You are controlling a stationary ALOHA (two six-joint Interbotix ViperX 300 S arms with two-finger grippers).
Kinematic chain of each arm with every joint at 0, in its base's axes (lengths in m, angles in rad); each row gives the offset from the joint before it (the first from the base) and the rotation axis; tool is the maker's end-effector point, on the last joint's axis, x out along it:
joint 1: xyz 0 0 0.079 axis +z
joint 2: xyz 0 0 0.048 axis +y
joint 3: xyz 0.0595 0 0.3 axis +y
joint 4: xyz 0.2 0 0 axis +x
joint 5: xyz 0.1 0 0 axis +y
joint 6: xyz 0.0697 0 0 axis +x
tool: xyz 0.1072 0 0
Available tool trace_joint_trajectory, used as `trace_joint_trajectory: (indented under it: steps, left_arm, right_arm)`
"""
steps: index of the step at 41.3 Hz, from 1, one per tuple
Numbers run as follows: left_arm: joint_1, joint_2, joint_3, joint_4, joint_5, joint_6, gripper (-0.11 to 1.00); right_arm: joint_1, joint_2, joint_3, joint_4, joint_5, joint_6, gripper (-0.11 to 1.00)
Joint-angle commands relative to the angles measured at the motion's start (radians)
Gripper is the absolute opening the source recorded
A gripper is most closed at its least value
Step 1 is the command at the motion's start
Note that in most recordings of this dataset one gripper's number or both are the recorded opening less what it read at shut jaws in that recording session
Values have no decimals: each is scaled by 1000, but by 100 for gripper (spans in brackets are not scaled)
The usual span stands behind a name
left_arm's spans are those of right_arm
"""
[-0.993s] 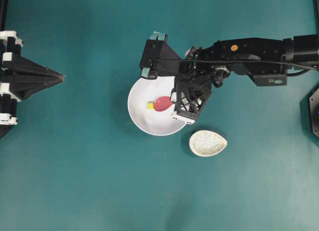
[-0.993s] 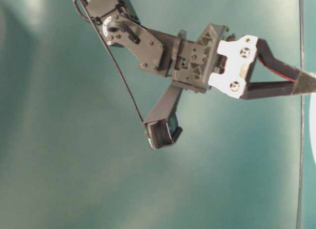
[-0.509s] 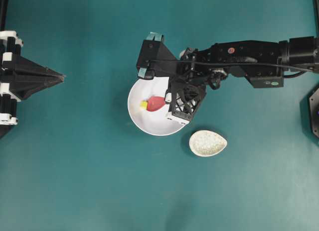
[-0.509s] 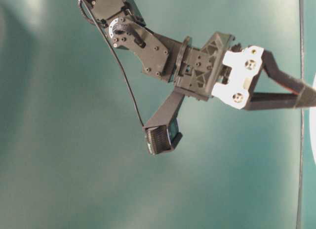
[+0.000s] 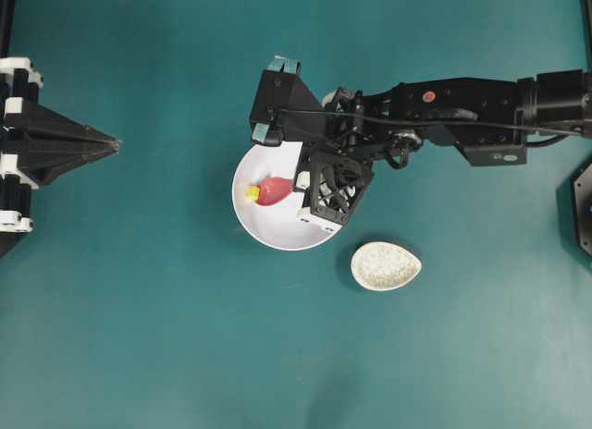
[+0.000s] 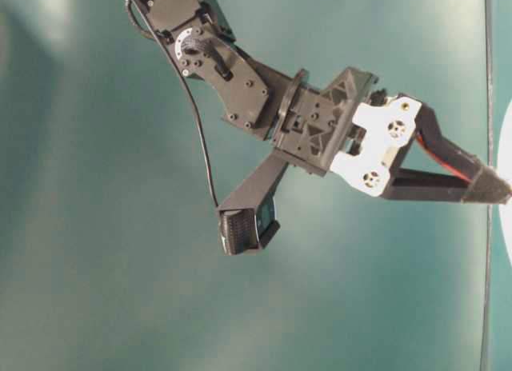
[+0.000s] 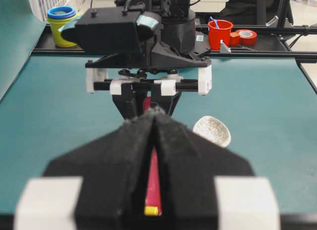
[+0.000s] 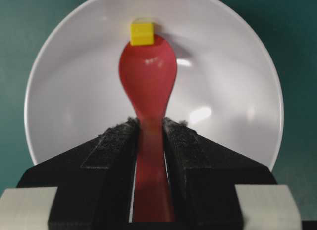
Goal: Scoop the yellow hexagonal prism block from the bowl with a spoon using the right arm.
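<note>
Right claw (image 8: 148,128) is pinching the spoon (image 8: 147,81) handle, and it's slid the scoop further across the bowl (image 8: 237,91) since a second ago. Yellow block (image 8: 141,32) now sits touching the tip near the far wall, so probably about to ride up.

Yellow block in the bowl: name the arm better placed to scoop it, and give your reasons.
Right. Its gripper grips the spoon, whose tip touches the yellow block inside the bowl. The left gripper sits shut, far off.
</note>
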Motion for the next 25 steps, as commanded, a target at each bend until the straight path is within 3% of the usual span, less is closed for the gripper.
trace_joint_trajectory:
  steps: [1,25]
  left_arm:
    - [2,5,-15,2,-5,2,1]
    - [0,5,-15,3,-3,2,1]
  right_arm:
    - [3,-35,-3,3,-18,5,23]
    - [14,-107,118,26,-199,12,23]
